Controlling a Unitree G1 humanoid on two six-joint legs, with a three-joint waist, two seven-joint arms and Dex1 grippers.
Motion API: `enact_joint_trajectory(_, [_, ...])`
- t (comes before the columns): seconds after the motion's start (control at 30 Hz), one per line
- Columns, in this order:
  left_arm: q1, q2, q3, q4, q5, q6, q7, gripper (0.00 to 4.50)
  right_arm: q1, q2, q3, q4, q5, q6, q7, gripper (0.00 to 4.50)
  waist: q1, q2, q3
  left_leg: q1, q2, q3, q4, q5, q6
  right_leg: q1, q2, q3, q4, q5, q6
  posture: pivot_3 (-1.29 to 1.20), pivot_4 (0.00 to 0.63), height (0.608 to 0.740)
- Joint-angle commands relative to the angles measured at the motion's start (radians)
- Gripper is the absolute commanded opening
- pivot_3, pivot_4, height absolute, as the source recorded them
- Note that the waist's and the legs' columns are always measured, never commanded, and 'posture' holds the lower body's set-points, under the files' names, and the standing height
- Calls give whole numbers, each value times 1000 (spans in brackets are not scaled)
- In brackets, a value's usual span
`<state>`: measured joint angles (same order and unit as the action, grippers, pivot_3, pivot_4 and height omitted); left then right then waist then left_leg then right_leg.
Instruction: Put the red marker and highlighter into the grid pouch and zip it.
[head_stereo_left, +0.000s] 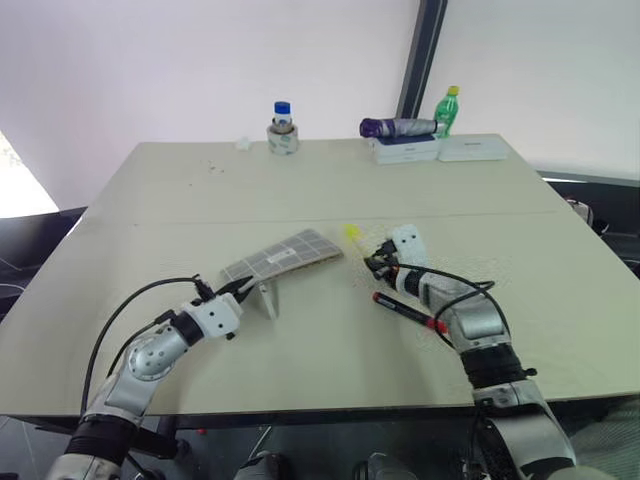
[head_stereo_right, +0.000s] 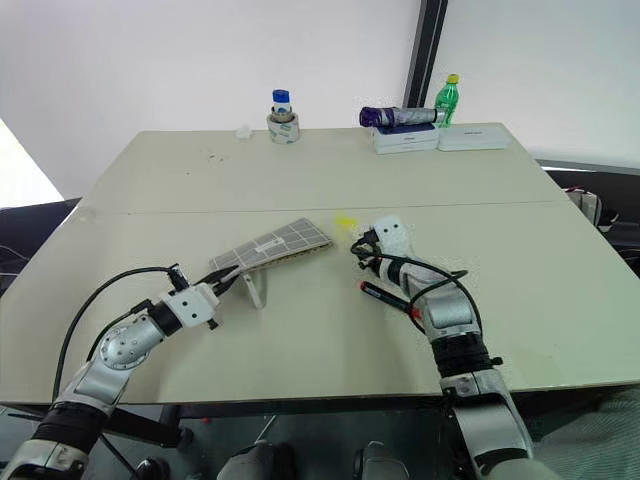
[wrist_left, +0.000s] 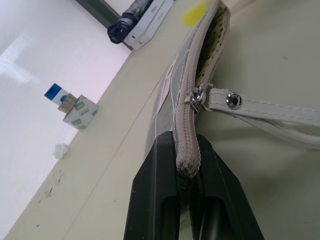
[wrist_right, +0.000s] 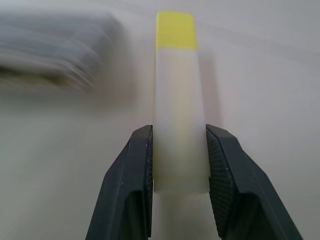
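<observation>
The right gripper's (wrist_right: 177, 165) 2 black jaws are closed against the pale-yellow barrel of the short, thick highlighter (wrist_right: 177, 100), its brighter yellow cap pointing away from the wrist. The left gripper (wrist_left: 187, 175) is clamped on the zipper end of the flat grey fabric grid pouch (head_stereo_left: 285, 255), holding that end raised off the beige table (head_stereo_left: 330, 180) near its middle. The slim black-and-red marker (head_stereo_left: 405, 310) lies on the table beside the right arm, toward the near edge.

The grid pouch (wrist_left: 170, 95) looks like woven cloth with a shiny metal zipper pull (wrist_left: 194, 96); highlighter (wrist_right: 179, 115) is matte plastic.
</observation>
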<state>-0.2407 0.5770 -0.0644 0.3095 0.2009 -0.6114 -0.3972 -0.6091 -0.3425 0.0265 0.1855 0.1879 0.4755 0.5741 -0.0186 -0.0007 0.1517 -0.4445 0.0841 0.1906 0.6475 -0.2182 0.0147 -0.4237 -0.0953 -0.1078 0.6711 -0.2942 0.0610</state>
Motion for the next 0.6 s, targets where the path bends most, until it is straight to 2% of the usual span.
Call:
enact_joint_trajectory(0.03, [-15,4,20,-17,-37,7,-8,0,55,-131,23,-148,49,-120,247,880,5,0,0,0,0,0,0,0,0,0,0,0,0,0,0,0,150,740])
enact_joint_trajectory(0.13, [-24,-1,18,-16,-53,16,-20,0,117,-205,36,-251,148,-56,397,880,6,-1,0,1,0,-1,1,-4,6,3,0,-1,-2,0,0,0,150,740])
enact_joint_trajectory(0.2, [-33,-9,19,-18,-68,27,-25,0,136,-240,69,-258,117,-86,435,880,-1,-1,0,1,0,-1,1,-4,7,3,-1,-1,-2,0,0,0,150,740])
enact_joint_trajectory(0.43, [-54,-9,18,-17,-86,35,-57,0,81,-215,135,-125,-34,-202,353,880,0,-1,0,2,0,-1,1,-3,6,3,1,-1,-1,0,0,0,150,740])
enact_joint_trajectory(0.6, [-48,-6,3,-35,-73,32,-78,0,38,-158,129,-57,-38,-222,321,880,3,-1,0,1,0,-1,2,-1,2,3,1,-1,-2,0,0,0,150,740])
